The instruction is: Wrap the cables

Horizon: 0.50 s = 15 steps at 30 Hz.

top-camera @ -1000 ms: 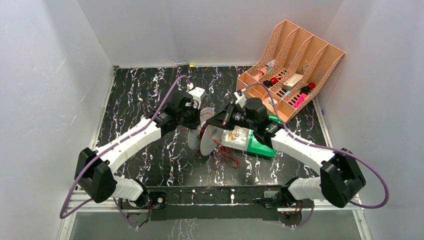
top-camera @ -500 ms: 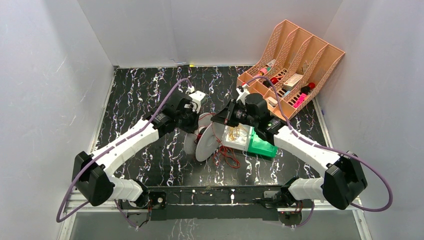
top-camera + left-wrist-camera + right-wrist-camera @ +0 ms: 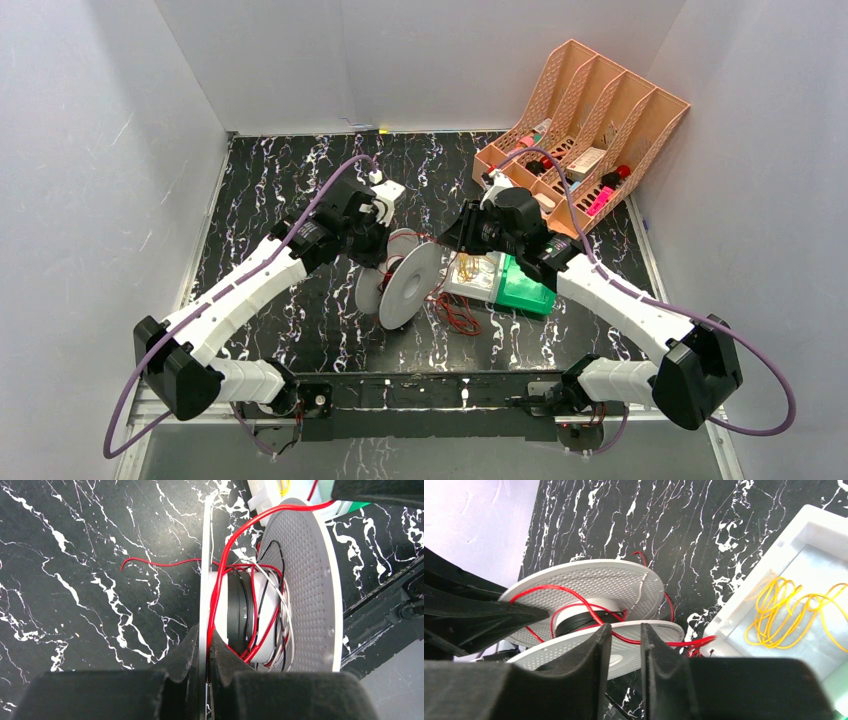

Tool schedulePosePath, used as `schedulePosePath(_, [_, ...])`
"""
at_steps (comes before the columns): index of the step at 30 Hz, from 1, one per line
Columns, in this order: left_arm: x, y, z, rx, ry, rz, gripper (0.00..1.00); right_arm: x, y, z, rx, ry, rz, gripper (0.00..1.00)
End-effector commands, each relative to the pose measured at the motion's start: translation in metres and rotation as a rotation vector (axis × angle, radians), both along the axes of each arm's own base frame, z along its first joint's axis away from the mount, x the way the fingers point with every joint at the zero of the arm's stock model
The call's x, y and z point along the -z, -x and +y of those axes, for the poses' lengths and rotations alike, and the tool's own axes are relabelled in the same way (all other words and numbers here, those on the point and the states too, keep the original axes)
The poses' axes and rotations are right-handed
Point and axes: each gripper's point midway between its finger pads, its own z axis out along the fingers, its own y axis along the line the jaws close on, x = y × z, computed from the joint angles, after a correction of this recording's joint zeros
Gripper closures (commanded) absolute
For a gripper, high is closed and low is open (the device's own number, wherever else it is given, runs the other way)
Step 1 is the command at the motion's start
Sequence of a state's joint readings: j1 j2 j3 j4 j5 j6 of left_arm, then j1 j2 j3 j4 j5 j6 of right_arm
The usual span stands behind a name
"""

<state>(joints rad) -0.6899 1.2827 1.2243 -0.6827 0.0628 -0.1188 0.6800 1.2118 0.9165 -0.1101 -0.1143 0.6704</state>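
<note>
A white two-flange spool point(image 3: 405, 285) is held in the air over the table's middle, with red, black and white cable wound loosely on its hub point(image 3: 250, 615). My left gripper point(image 3: 206, 640) is shut on the rim of one spool flange point(image 3: 206, 555), with a red strand pinched beside it. It shows in the top view point(image 3: 385, 258) at the spool's left. My right gripper point(image 3: 625, 630) sits just right of the spool point(image 3: 589, 580). Its jaws stand a narrow gap apart, and the red cable point(image 3: 664, 641) crosses that gap. Loose red cable point(image 3: 460, 318) lies on the table.
A white box point(image 3: 478, 290) with a green end, holding yellow wire point(image 3: 794, 615), sits under my right arm. A peach slotted organizer point(image 3: 580, 140) with small items stands at the back right. White walls close in the black marbled table point(image 3: 270, 190).
The spool has shifted left and toward the near edge with my left gripper. My right gripper has drawn back to the right, stretching the red cable from the spool.
</note>
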Motion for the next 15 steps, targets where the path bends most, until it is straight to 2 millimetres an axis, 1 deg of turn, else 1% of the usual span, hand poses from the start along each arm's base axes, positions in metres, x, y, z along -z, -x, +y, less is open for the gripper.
schedulePosePath(1, [-0.030,0.009,0.008,0.011,0.031,-0.044,1.00,-0.014,0.003,-0.008,-0.023,0.010,-0.094,0.56])
schedulePosePath(4, [-0.032,0.012,0.012,0.014,0.027,-0.052,1.00,-0.005,0.009,-0.016,-0.024,0.033,-0.102,0.52])
schedulePosePath(5, [-0.033,0.013,0.013,0.013,0.026,-0.053,1.00,0.004,0.012,-0.020,-0.020,0.047,-0.093,0.50])
schedulePosePath(9, [-0.036,0.017,0.016,0.009,0.031,-0.050,1.00,0.026,0.024,-0.031,-0.016,0.075,-0.055,0.47])
schedulePosePath(15, [-0.044,0.020,0.017,-0.012,0.057,-0.053,1.00,0.053,0.052,-0.030,-0.101,0.039,0.004,0.46])
